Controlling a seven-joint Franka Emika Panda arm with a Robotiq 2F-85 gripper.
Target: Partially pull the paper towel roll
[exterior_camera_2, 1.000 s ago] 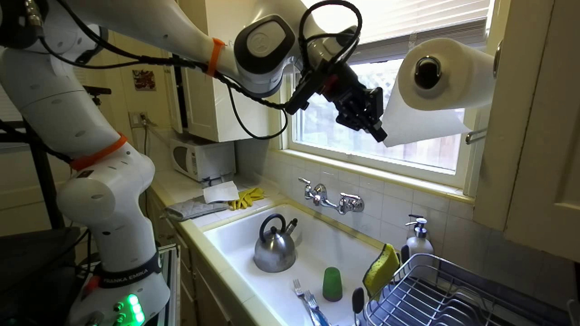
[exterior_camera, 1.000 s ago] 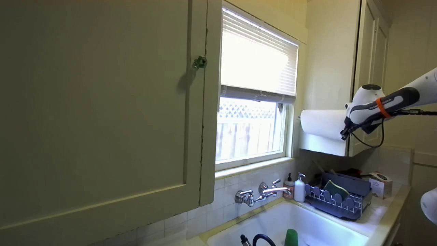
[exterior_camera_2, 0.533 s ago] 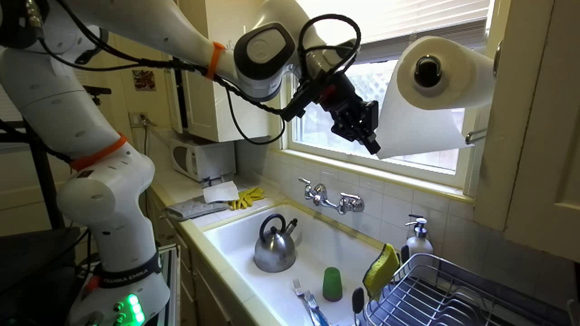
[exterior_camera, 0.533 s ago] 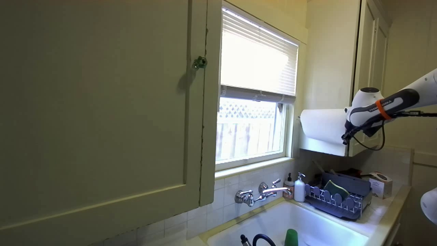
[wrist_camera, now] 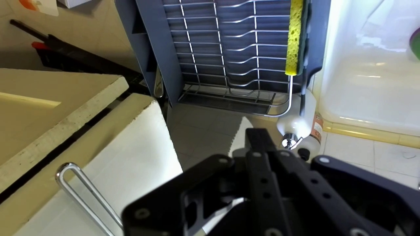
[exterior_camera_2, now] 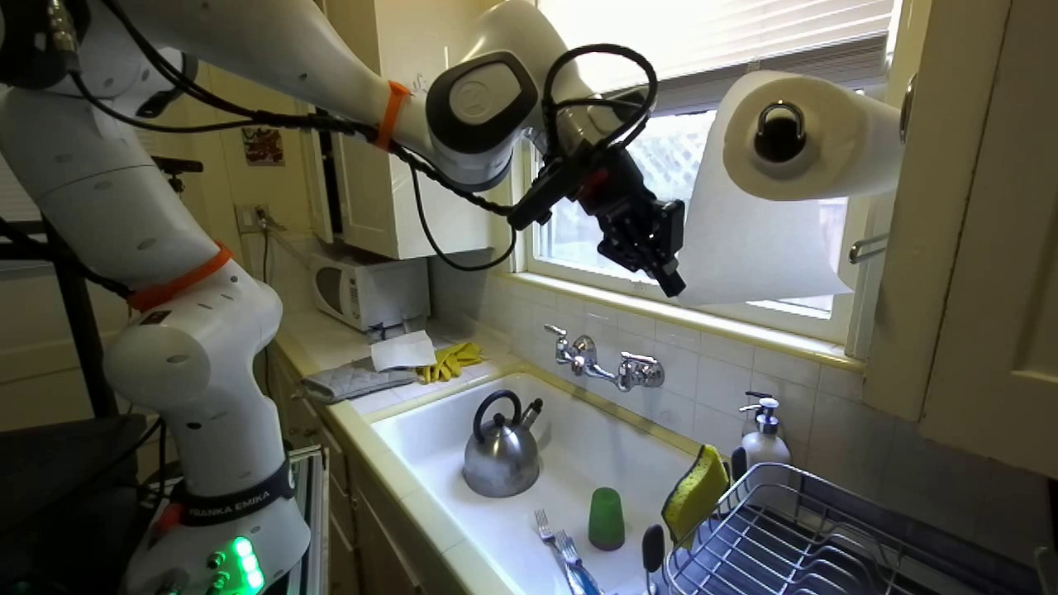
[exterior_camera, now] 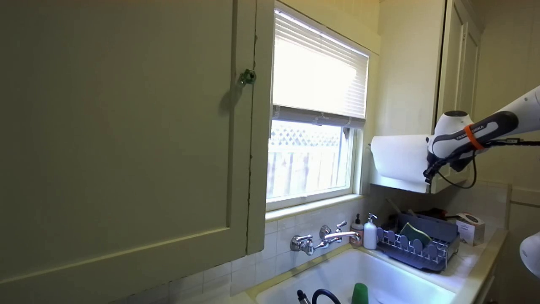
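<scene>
The white paper towel roll [exterior_camera_2: 860, 140] is mounted at the side of the upper cabinet and also shows in an exterior view [exterior_camera: 396, 147]. A loose sheet [exterior_camera_2: 756, 248] hangs from it in front of the window. My gripper [exterior_camera_2: 674, 285] is at the sheet's lower near corner, below and to the left of the roll there. In the wrist view the fingertips [wrist_camera: 259, 132] are together, with a jagged-edged piece of the sheet [wrist_camera: 239, 134] showing beside them. The gripper is shut on the sheet; the pinched part is hidden between the fingers.
The cabinet [exterior_camera_2: 950, 248] and a chrome wire loop [wrist_camera: 85, 193] are close to the sheet. Below are the sink [exterior_camera_2: 570, 430] with a kettle [exterior_camera_2: 501, 459] and green cup [exterior_camera_2: 607, 519], the faucet [exterior_camera_2: 620, 372], dish rack [exterior_camera_2: 793, 529], yellow sponge [exterior_camera_2: 696, 496] and soap bottles [exterior_camera_2: 764, 446].
My gripper has moved down and slightly away from the roll, drawing the sheet with it. The sheet hangs lower and longer than a second ago.
</scene>
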